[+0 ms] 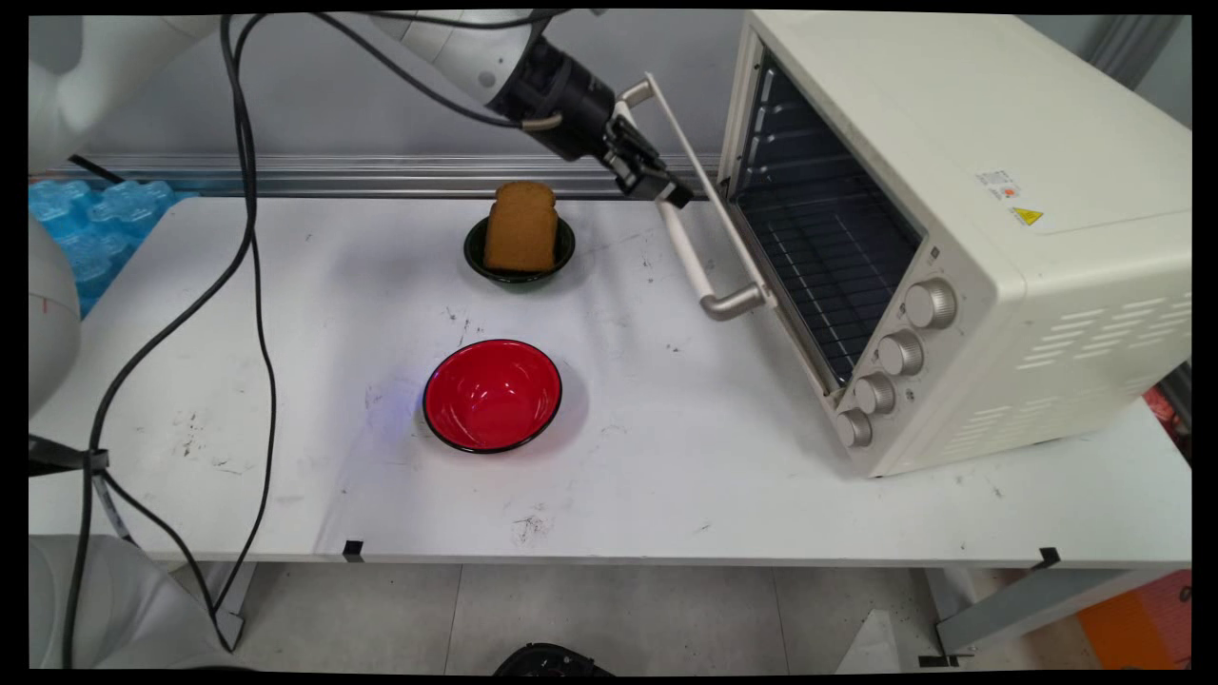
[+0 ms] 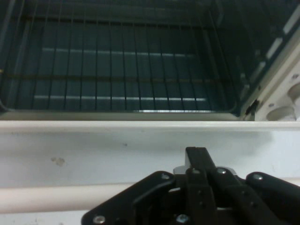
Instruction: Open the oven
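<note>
From the main view, the black two-finger tool (image 1: 666,188) sits near the middle of the cream bar handle (image 1: 687,249) of the cream metal toaster oven (image 1: 961,228), whose glass door (image 1: 733,205) hangs partly open. It is shut, not clenched on the bar. Just behind and left of the tool, a brown bread slice (image 1: 520,226) stands in a dark green bowl (image 1: 520,257); well below it, a glossy red bowl (image 1: 492,395) rests on the white desk (image 1: 285,314).

From the hand view, the tool (image 2: 199,161) lies over the handle (image 2: 47,197), the wire rack (image 2: 122,79) beyond. The handle looks rigid, smooth, likely slippery; mid-bar seems the surest hold.
</note>
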Controlling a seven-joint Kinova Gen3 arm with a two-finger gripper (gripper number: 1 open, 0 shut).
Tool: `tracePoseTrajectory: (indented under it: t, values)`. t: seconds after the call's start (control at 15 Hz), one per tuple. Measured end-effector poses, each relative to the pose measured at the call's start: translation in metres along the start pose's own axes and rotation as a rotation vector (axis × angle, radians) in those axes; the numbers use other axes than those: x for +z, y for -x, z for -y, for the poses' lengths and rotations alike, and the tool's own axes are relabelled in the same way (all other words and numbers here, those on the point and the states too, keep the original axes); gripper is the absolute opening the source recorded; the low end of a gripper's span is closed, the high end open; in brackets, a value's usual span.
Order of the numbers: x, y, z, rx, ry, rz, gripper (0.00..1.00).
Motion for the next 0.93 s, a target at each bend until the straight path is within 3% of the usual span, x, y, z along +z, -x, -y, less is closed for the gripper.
tracePoseTrajectory:
  t: [0.93]
  values:
    - [0.019, 0.059, 0.0, 0.012, -0.053, -0.007, 0.0]
